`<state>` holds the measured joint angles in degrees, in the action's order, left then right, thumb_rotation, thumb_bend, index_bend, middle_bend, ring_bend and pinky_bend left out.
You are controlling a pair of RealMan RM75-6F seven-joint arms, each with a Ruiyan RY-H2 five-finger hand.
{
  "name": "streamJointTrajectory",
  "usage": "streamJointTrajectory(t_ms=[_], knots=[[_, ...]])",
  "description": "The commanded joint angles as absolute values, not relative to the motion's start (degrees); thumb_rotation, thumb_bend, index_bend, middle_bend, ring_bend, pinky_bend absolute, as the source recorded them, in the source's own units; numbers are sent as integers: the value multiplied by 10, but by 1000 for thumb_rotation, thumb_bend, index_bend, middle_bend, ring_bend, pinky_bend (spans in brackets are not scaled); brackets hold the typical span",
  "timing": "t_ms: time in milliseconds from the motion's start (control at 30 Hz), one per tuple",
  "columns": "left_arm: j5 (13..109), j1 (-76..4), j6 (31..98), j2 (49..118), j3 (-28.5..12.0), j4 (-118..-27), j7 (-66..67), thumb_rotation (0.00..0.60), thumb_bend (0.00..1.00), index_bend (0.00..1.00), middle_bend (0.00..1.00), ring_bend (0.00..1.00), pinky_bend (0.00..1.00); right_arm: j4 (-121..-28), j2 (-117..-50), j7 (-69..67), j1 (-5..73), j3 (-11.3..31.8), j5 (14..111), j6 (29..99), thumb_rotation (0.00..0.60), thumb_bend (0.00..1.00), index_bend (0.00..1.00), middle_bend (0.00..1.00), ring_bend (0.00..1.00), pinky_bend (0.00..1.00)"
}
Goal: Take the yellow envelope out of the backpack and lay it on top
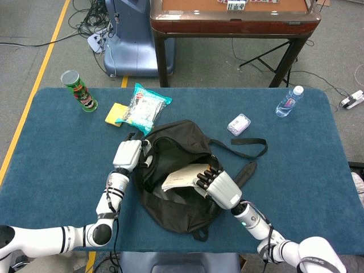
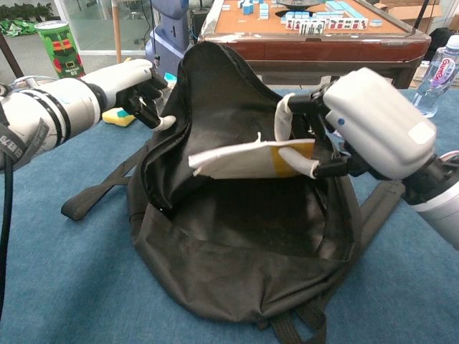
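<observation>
A black backpack (image 1: 170,196) (image 2: 237,265) lies open in the middle of the blue table. My left hand (image 1: 128,153) (image 2: 136,89) grips its upper flap and holds the mouth open. My right hand (image 1: 219,186) (image 2: 358,122) pinches the envelope (image 1: 181,178) (image 2: 247,159), which shows a white face with a yellow end. The envelope hangs roughly level above the bag's opening, its far end still over the mouth.
A green can (image 1: 79,91) stands at the far left; a yellow sponge (image 1: 115,114) and snack bag (image 1: 144,107) lie behind the backpack. A small clear box (image 1: 239,124) and a water bottle (image 1: 289,101) sit far right. Bag straps (image 1: 242,149) trail to the right.
</observation>
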<state>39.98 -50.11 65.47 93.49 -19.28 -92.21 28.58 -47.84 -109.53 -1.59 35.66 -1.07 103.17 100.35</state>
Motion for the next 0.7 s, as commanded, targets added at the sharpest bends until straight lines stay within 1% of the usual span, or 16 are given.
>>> streamJointTrajectory(t_ms=[33,133,233,333,533,700], knots=[[407,-498,656,932,-187,-928,285,600,987,716,567,421,61,-676,-969,67,355,7,1061,1041,600,520,845,733,672,660],[420,-494,658,927,-179,-937,284,600,987,716,566,420,61,-767,-911,97,349,23,1066,1045,600,520,845,735,675,661],[436,-489,659,921,-169,-949,282,600,987,715,564,418,61,-838,-858,113,340,42,1068,1055,600,520,845,735,675,662],[459,-482,659,912,-156,-964,278,600,986,711,561,417,61,-889,-810,119,326,60,1062,1064,600,520,845,735,675,662],[519,-468,659,895,-121,-988,271,600,986,700,555,413,61,-939,-743,113,296,90,1038,1079,600,520,845,735,675,662],[549,-464,632,862,-81,-1029,292,600,981,666,508,391,61,-957,-705,93,275,112,1012,1083,600,520,845,734,675,662]])
